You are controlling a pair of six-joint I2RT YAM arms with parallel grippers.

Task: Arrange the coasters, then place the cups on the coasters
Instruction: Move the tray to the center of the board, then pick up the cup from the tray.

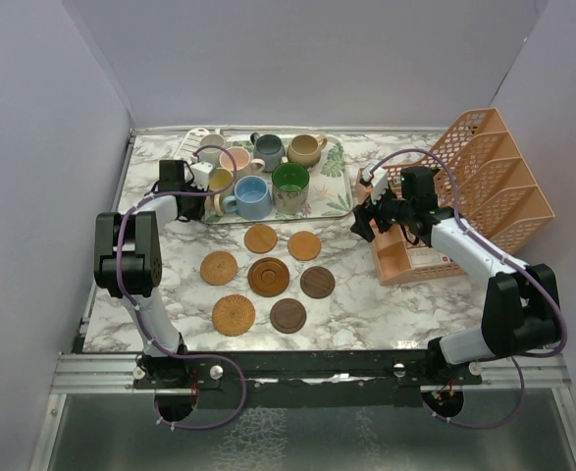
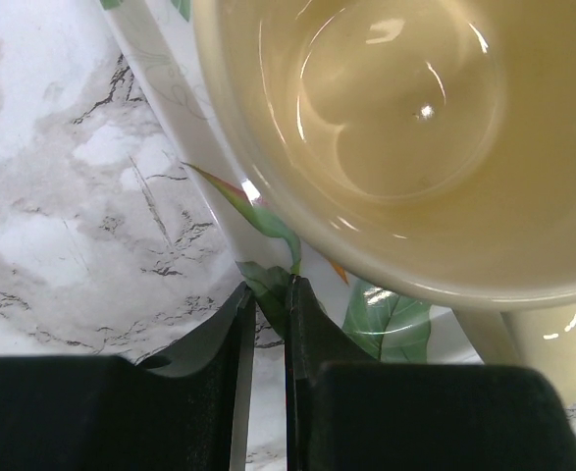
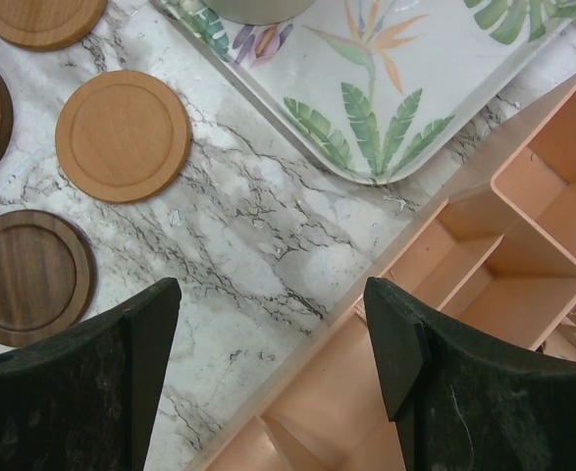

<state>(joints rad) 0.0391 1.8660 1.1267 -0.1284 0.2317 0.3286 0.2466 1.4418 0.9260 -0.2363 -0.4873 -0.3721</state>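
Gripping the tray rim (image 2: 175,108) with left gripper (image 2: 269,294), yellow cup (image 2: 405,128) just ahead-right, spread right gripper (image 3: 271,294) well apart.

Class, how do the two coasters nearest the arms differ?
The woven coaster is light orange-tan with a textured face; the dark coaster is deep brown and smooth. The woven coaster looks slightly wider than the dark coaster. Both are round, flat and carry no cup.
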